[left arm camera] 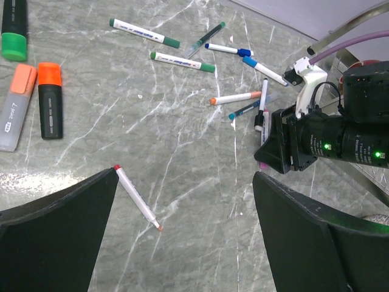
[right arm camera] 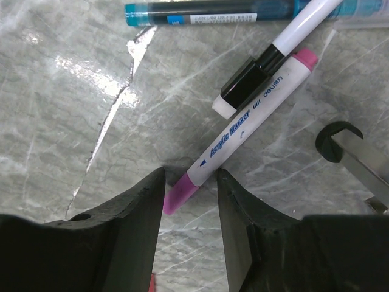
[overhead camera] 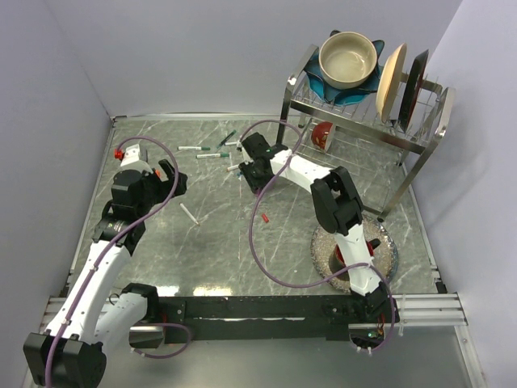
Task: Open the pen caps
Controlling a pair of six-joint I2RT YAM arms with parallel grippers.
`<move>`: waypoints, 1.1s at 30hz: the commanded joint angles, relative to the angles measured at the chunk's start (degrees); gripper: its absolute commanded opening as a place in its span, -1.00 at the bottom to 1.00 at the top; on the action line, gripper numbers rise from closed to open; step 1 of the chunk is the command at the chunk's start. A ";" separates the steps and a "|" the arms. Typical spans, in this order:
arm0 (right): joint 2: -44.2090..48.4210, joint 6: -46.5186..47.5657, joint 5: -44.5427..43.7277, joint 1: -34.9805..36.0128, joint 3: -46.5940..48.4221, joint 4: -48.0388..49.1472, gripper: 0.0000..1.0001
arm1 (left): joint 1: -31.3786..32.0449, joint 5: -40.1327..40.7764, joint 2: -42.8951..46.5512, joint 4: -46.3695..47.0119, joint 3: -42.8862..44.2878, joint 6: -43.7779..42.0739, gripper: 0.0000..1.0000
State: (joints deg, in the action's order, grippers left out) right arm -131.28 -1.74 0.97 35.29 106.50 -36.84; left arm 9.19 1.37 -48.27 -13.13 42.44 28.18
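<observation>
My right gripper (right arm camera: pixel 190 173) is closing on the pink marker (right arm camera: pixel 243 131) lying on the table. The fingers stand either side of it, not yet gripping it. Beside it lie a black-capped marker (right arm camera: pixel 246 82) and a teal pen (right arm camera: pixel 206 9). From above, the right gripper (overhead camera: pixel 250 174) is down at the marker cluster (overhead camera: pixel 212 151). My left gripper (left arm camera: pixel 185 173) hangs open and empty over an uncapped red marker (left arm camera: pixel 137 198). Green-capped (left arm camera: pixel 182 61), blue-capped (left arm camera: pixel 228 48) and orange-tipped (left arm camera: pixel 234 97) markers lie beyond. A loose red cap (overhead camera: pixel 265 217) rests mid-table.
Three thick highlighters (left arm camera: pixel 48 100) lie at the far left of the left wrist view. A metal dish rack (overhead camera: pixel 363 121) with a bowl and plates stands at the back right. A glass plate (overhead camera: pixel 355 242) sits near the right arm's base. Walls close in left and right.
</observation>
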 commanded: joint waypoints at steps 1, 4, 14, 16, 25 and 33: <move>1.03 -1.78 -2.11 -0.40 -1.99 0.45 -0.06 | -0.31 0.39 0.11 2.40 0.28 -0.24 0.99; 1.99 -2.13 -2.29 -0.39 -3.66 0.45 -0.09 | -0.31 0.30 0.37 2.49 0.28 -0.24 0.99; 6.30 -3.09 -1.59 -0.31 -9.81 0.54 -0.43 | -0.40 0.04 0.81 2.23 -0.07 0.12 0.99; 7.79 -3.27 -1.15 -0.31 -11.31 0.36 -0.45 | -0.31 -0.40 0.90 2.40 -0.33 0.29 0.99; 12.37 -1.08 1.22 -0.31 -15.71 1.51 -0.69 | -0.40 -7.33 0.81 6.61 -3.85 5.29 0.99; 19.30 5.69 4.20 -0.31 -18.60 2.74 -0.89 | -0.40 -22.18 -3.05 24.53 -14.29 21.90 0.99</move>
State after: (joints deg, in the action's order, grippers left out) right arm -119.72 -0.12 2.74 35.31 88.99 -34.30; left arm 8.97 -11.35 -49.25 -2.00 31.90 39.90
